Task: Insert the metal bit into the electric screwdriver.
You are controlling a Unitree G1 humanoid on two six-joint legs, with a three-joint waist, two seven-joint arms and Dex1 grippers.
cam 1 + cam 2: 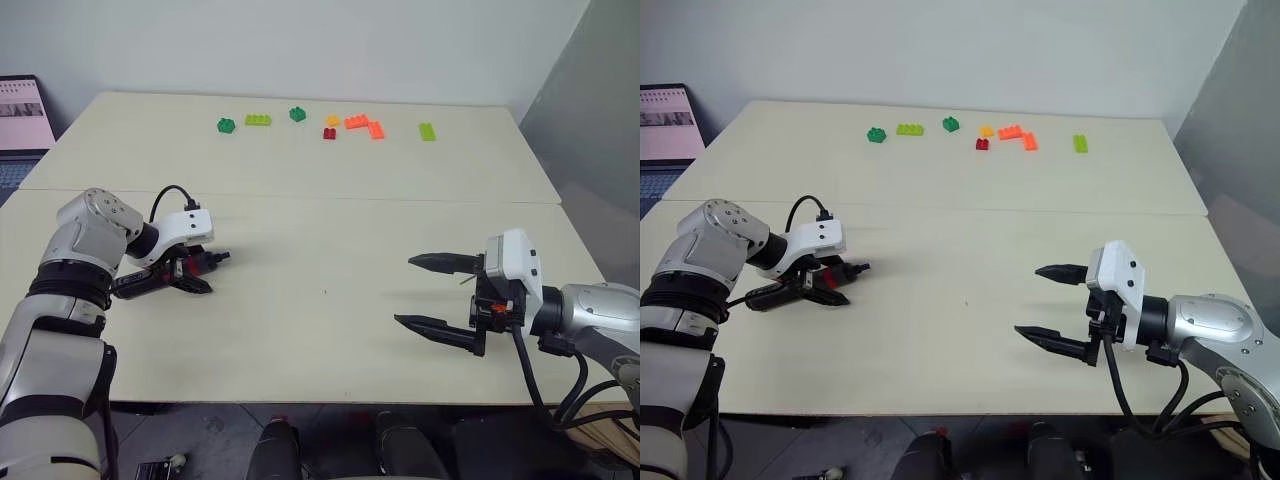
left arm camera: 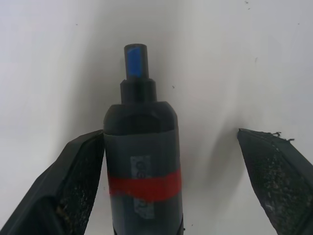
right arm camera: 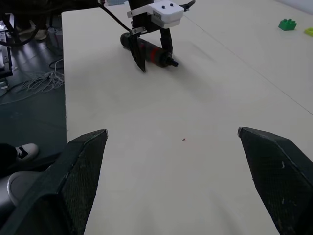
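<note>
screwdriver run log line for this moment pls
electric screwdriver: lying on table | left gripper: open, straddling it | right gripper: open, empty

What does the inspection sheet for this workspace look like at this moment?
Surface: pale table, seam across the middle.
Job's things: electric screwdriver lying on the table between the left gripper's fingers; metal bit: on the table, seen beside the right gripper's fingers.
Clutter: toy bricks in a row at the far edge.
Grippers: left gripper open, straddling the screwdriver; right gripper open, empty, above the table.
Cables: black cable looping at the left wrist.
Surroundings: laptop at far left, grey wall.
</note>
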